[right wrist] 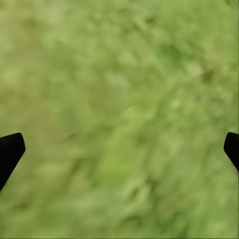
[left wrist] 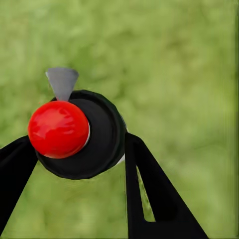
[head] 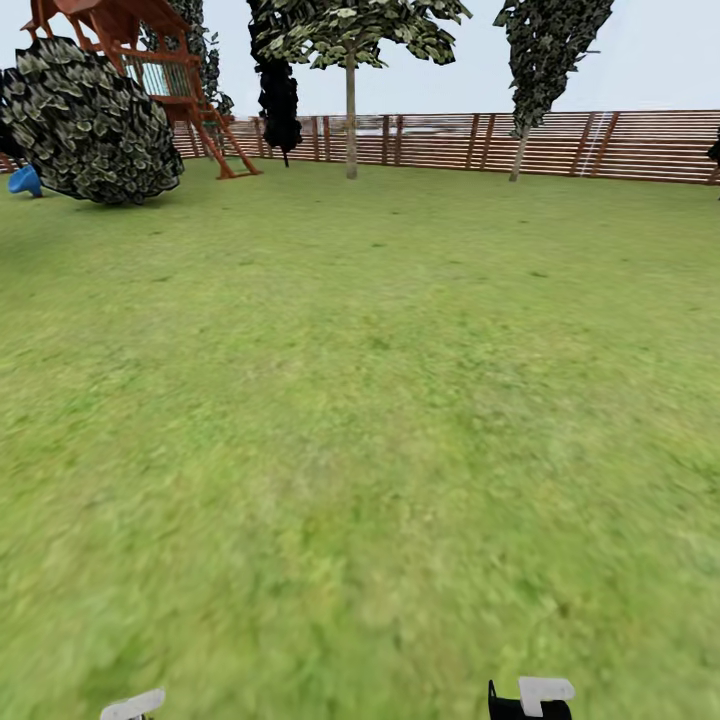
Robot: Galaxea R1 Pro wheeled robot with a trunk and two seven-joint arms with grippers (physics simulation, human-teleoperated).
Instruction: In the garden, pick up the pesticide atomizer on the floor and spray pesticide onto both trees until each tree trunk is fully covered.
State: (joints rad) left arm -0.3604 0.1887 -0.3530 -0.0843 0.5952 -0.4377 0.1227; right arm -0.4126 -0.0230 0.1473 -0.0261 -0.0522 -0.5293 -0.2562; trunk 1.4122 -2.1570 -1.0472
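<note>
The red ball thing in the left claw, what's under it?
The red knob sits on a black round cap with a grey nozzle, held by the left claw. Blurry grass lies beyond. The cap hides the atomizer's body below.

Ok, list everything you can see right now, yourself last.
lawn: one, green, across the whole foreground
fence: one, brown slats, along the far edge
pale-trunk trees: two, green foliage, by the fence, one centre, one further right
black tree: one, left of the centre tree
round bush: one, dark, far left
play tower: one, reddish-brown, behind the bush
blue object: one, left edge, partly hidden
atomizer: one, black body, red cap, grey nozzle, between the left fingers
left gripper: shut on the atomizer
right gripper: open, above grass
</note>
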